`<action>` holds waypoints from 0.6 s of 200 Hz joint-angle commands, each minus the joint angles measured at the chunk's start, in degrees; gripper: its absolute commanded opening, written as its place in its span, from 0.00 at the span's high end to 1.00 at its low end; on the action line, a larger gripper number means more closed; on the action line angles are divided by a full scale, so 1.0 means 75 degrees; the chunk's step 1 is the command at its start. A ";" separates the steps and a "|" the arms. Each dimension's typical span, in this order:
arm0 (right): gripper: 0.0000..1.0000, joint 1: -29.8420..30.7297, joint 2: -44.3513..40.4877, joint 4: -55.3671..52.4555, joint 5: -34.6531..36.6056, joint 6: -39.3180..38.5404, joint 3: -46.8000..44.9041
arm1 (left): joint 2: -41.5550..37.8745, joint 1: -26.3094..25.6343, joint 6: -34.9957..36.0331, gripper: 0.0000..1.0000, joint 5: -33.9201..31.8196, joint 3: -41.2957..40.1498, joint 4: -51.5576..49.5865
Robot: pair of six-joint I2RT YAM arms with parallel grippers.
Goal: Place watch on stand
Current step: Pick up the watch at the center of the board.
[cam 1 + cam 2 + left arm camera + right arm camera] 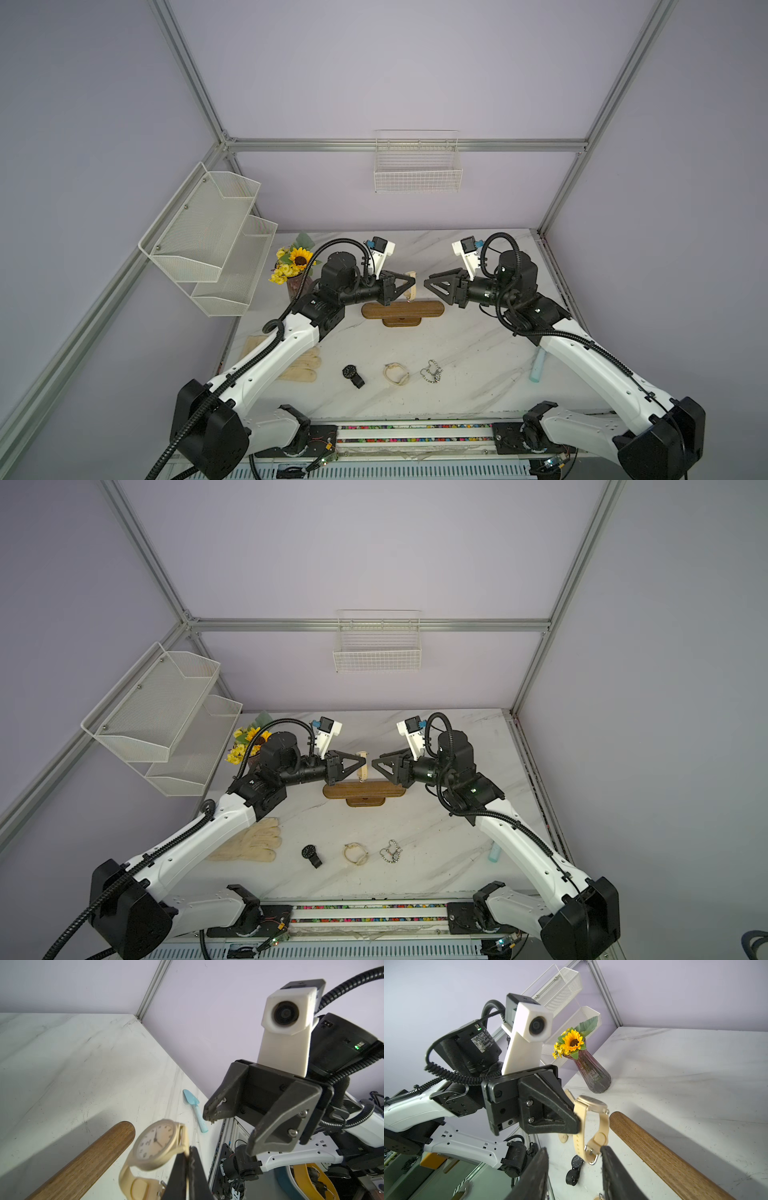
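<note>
Left wrist view: my left pincer [188, 1152] is clamped thin on the strap of the cream watch [154, 1145], just under the dial. The watch hangs in the air, face toward my left wrist camera, strap buckled into a closed loop.

Stand [83, 1163] sits on the table [478, 340] below, its bar bare. Nothing hangs on it.

Both top views put the watch over the back edge of the bar, right of its middle. From the wrist views the loop looks clear of the wood. How high it hangs I cannot tell.

My right pincer [428, 282] faces the left one across the bar, jaws apart, holding nothing. In the right wrist view the buckle end of the strap lies just beside one of its fingers [610, 1159]. Whether they touch I cannot tell.

Progress, as I judge it: pick-up done, carry to the stand done. Left to do: get the loop over a rounded end of the bar, slide it along, let go. With the strap buckled, it probably cannot simply drop on from above.

A black watch [352, 374] lies near the front of the table, untouched.
</note>
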 commanded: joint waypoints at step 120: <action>0.39 -0.0226 0.0787 0.0746 -0.1896 0.4510 0.0373 | -0.0734 -0.0482 0.3323 1.00 -0.0503 -0.0958 0.1247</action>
